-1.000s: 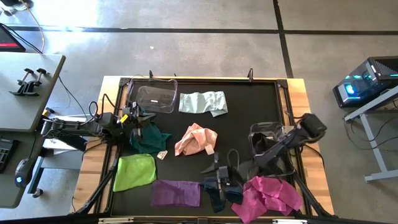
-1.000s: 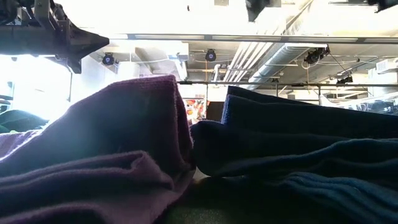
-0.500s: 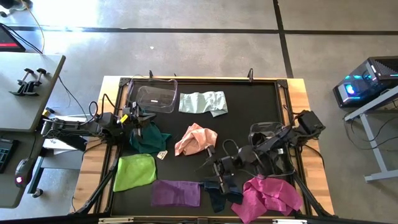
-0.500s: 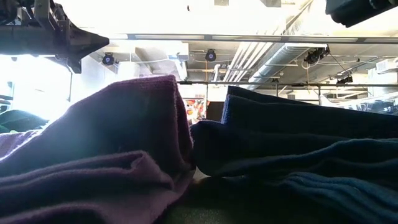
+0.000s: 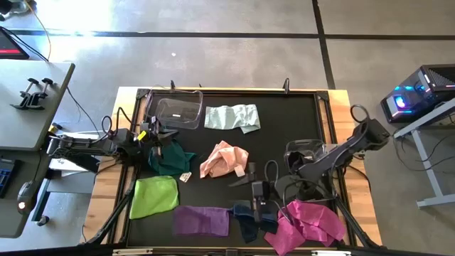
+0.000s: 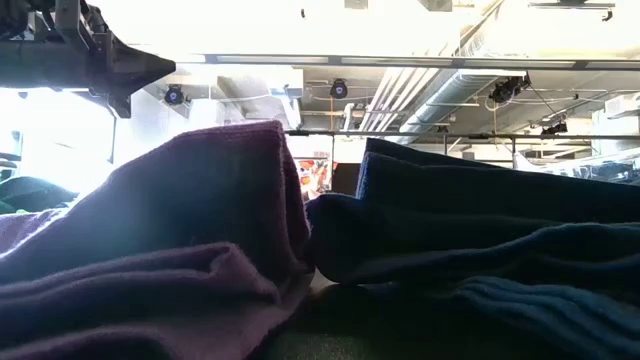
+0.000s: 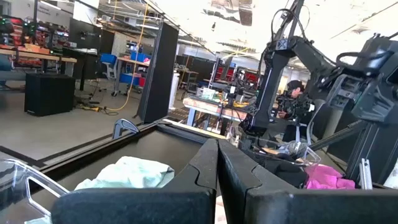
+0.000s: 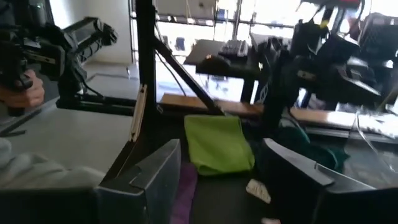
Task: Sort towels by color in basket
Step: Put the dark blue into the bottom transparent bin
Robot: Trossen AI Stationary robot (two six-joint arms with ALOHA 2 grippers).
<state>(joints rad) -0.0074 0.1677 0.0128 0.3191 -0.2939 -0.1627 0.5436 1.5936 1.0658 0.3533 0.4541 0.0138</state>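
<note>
No towels are being binned yet; the right hand is being held spread, empty, near the navy towel

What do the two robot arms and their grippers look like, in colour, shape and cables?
Both arms are dark, slim and jointed, with black cables looping along them. The left gripper carries a small yellow marking near its wrist. The right gripper has two flat, dark fingers with stepped inner edges.
</note>
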